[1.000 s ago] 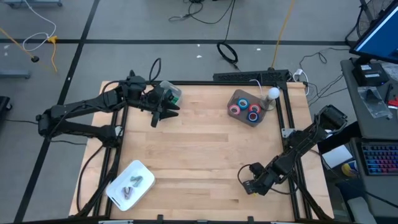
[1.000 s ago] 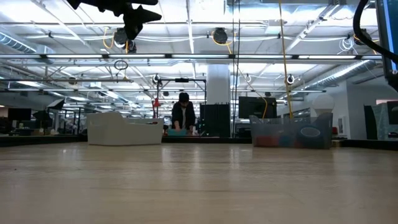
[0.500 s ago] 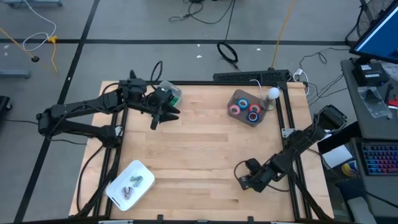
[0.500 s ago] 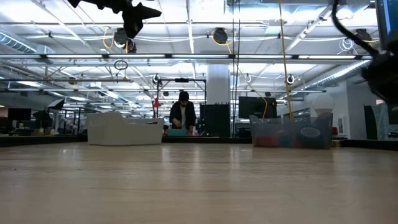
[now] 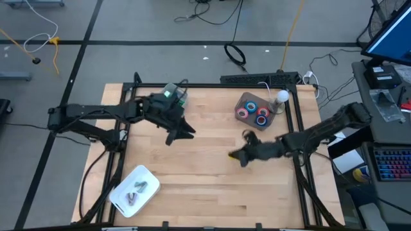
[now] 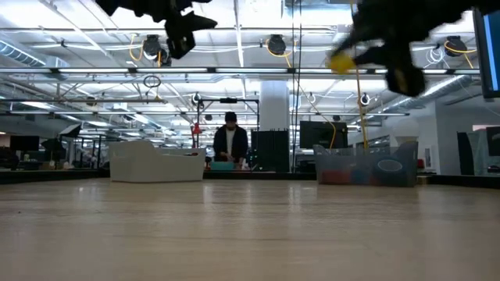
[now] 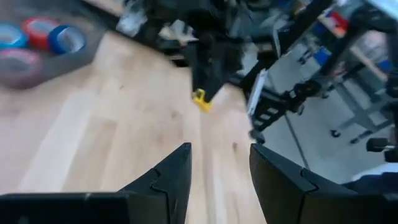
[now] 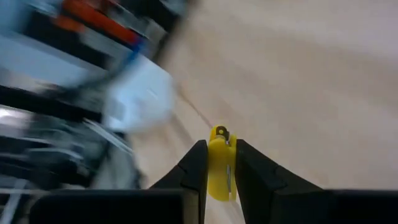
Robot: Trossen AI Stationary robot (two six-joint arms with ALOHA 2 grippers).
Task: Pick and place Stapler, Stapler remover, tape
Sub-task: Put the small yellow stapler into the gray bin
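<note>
My right gripper (image 5: 235,156) hangs high over the middle right of the table, shut on a small yellow piece with a metal rivet (image 8: 219,163), seemingly the stapler remover; it also shows in the low view (image 6: 341,62) and the left wrist view (image 7: 200,98). My left gripper (image 5: 186,133) hovers open over the middle left, holding nothing. Red and blue tape rolls (image 5: 253,112) lie in a clear bin (image 5: 242,101) at the far right. I cannot pick out the stapler. My right gripper pinches the yellow piece by its two flat sides (image 8: 217,177) between its two fingers. The riveted end (image 8: 219,132) sticks out past the fingertips. The fingers point toward the table's left, tipped slightly down. The piece is lifted clear of the table.
A white tray (image 5: 146,173) with grey things in it sits at the near left corner. A pale container with something green (image 5: 176,96) stands at the far left, and a white ball-like thing (image 5: 281,96) stands beside the clear bin. Bare wood lies between the arms.
My right gripper has swung up from low at the table's near right corner toward the middle, turning as it rose, and now points toward the left. My left gripper has moved a little toward the table's middle and near edge, sinking slightly, still open.
</note>
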